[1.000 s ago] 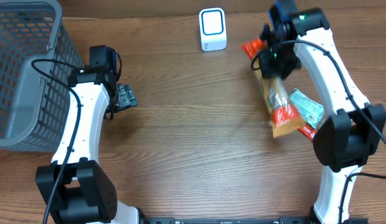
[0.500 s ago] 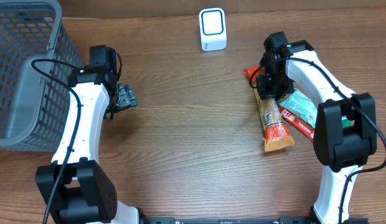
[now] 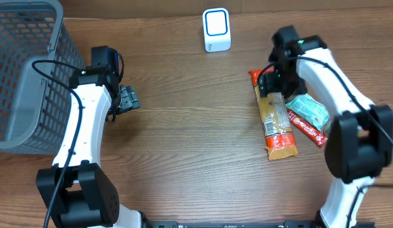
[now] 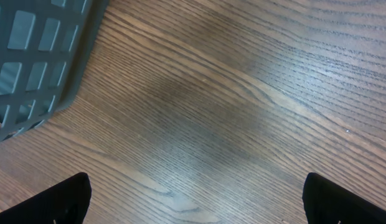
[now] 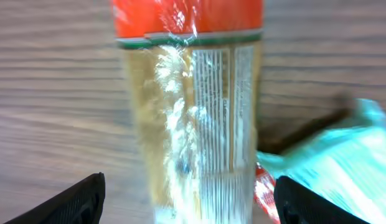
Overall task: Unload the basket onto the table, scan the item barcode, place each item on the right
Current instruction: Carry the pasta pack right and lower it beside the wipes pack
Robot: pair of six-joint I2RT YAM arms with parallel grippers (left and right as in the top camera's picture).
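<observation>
A long clear plastic packet with orange-red ends (image 3: 273,120) lies flat on the brown wooden table (image 3: 190,139), on the right side. It runs lengthwise away from the front edge, and its near end tilts slightly to the right. In the right wrist view its printed label faces up.

The right gripper (image 3: 278,81) hangs over the far half of this packet. Its two black fingers (image 5: 78,200) stand wide apart, one on each side of the packet, and are not clamped on it.

Just right of the packet lie a crinkled teal wrapper (image 3: 309,107) and a thin red wrapped bar (image 3: 308,129), the bar partly under the wrapper.

A small white scanner with a blue-rimmed face (image 3: 217,30) stands near the far edge, well apart from the packet.

On the left, the left gripper (image 3: 125,99) hovers over bare wood, spread wide and holding nothing, beside a grey plastic mesh basket (image 3: 22,69).
</observation>
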